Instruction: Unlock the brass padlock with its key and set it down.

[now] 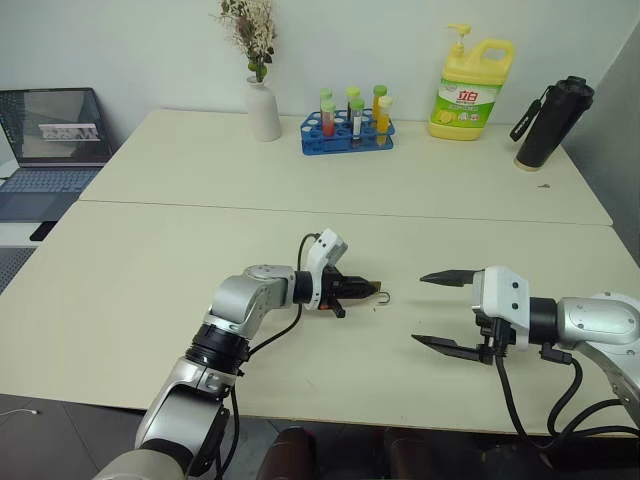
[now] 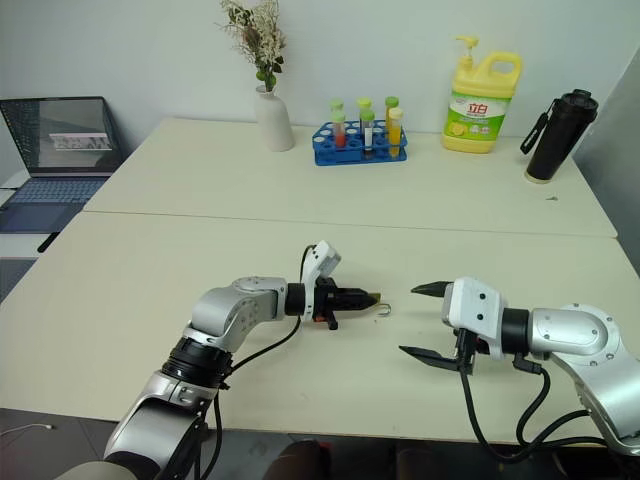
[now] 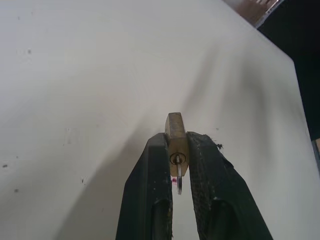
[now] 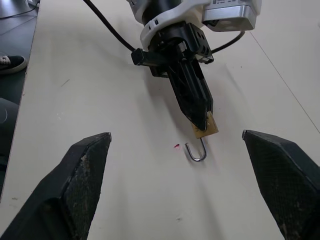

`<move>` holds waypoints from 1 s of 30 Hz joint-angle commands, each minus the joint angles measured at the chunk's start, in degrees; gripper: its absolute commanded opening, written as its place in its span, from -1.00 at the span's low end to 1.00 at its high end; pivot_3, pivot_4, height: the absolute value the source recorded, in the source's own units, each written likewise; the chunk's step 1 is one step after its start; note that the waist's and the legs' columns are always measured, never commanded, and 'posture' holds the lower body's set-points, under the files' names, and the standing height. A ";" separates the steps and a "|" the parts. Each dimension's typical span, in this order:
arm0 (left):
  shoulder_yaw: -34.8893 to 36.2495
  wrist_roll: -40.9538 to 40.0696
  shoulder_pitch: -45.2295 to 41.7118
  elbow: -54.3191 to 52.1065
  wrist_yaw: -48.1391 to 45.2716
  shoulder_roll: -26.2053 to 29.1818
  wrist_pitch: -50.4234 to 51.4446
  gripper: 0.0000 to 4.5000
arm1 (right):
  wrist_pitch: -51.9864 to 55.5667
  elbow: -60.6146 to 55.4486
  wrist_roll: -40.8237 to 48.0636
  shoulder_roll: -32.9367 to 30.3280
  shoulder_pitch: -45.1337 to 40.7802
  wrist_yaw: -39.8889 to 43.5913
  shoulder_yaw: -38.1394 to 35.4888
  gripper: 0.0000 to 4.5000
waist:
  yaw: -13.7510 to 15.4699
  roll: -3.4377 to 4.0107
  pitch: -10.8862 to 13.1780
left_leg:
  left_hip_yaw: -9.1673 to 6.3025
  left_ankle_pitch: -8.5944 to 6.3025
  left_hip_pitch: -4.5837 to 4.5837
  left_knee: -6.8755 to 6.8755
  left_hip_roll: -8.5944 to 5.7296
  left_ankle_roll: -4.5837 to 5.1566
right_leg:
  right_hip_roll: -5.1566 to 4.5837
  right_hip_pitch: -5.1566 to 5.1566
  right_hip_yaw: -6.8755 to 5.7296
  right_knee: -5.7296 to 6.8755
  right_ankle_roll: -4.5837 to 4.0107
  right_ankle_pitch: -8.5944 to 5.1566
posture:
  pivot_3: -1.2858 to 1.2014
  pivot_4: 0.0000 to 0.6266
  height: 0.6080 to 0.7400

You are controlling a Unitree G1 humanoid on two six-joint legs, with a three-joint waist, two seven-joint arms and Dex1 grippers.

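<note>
My left gripper (image 1: 368, 288) is shut on the brass padlock (image 4: 206, 129) and holds it just above the table, pointing toward the right gripper. In the left wrist view the padlock (image 3: 176, 131) sits pinched between the two black fingers (image 3: 147, 190). The thin silvery key (image 3: 179, 181) sticks out of its keyhole. The silvery shackle (image 4: 196, 151) hangs from the far end as a hook with one end free, close to the tabletop. My right gripper (image 1: 417, 308) stands wide open a short way to the right of the padlock, holding nothing.
Along the back of the far table stand a white vase (image 1: 263, 105), a blue rack of test tubes (image 1: 348, 130), a yellow detergent bottle (image 1: 470, 90) and a black bottle (image 1: 553, 122). A laptop (image 1: 50, 140) sits at the left. A seam (image 1: 200, 205) divides the two tables.
</note>
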 commanded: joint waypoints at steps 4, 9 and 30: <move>0.68 0.00 -0.53 0.52 -0.72 -1.11 -0.28 -0.93 | -0.38 -0.95 -0.46 -0.29 -0.55 -0.41 -0.37 1.00 | -0.01 0.00 0.00 | -0.01 0.00 -0.01 0.00 0.00 0.00 | 0.00 0.00 -0.02 -0.01 0.00 0.00 | 0.03 -0.52 1.00; 1.41 0.78 -2.01 4.69 -0.08 -1.60 -0.12 -0.77 | -0.92 -0.79 -0.98 -0.47 0.28 0.11 0.01 1.00 | -0.01 0.00 0.00 | -0.01 0.00 -0.01 0.00 0.00 0.00 | 0.00 0.00 -0.03 0.00 0.00 0.00 | 0.03 -0.52 1.00; 12.22 2.45 4.94 -11.09 -8.59 17.94 -18.74 0.43 | 0.40 0.28 -2.08 -0.61 4.22 -0.21 -0.88 1.00 | -0.71 0.01 -0.01 | -0.02 0.14 -0.10 -0.08 0.06 -0.25 | 0.01 -0.12 0.01 -0.03 0.00 0.00 | 0.03 -0.52 1.00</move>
